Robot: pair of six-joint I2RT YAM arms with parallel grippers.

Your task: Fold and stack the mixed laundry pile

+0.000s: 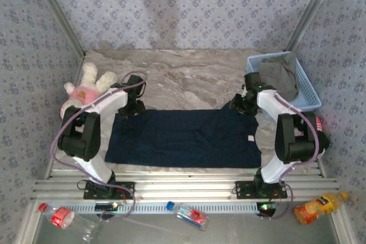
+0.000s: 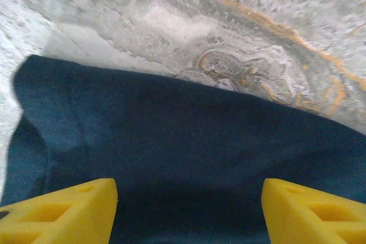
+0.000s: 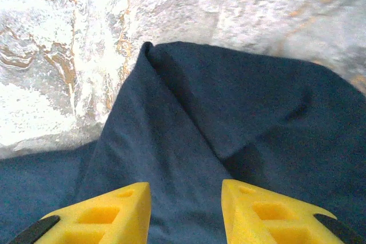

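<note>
A large dark navy garment (image 1: pixel 183 138) lies spread flat across the marble table (image 1: pixel 189 75). My left gripper (image 1: pixel 130 110) hovers over its far left corner. In the left wrist view the yellow fingers (image 2: pixel 63 215) stand wide apart above the navy cloth (image 2: pixel 171 124), nothing between them, so the left gripper (image 2: pixel 189 210) is open. My right gripper (image 1: pixel 243 106) is over the far right corner. In the right wrist view it (image 3: pixel 186 212) is open above a creased fold of the navy cloth (image 3: pixel 229 101). The olive-grey garment (image 1: pixel 280 75) lies crumpled in the basket.
A light blue mesh basket (image 1: pixel 309 92) stands at the back right. A pink-and-cream plush toy (image 1: pixel 86 87) sits at the back left beside the left arm. Two plastic bottles (image 1: pixel 63 216) (image 1: pixel 189 214) and an orange juice bottle (image 1: pixel 320 207) lie beyond the near rail.
</note>
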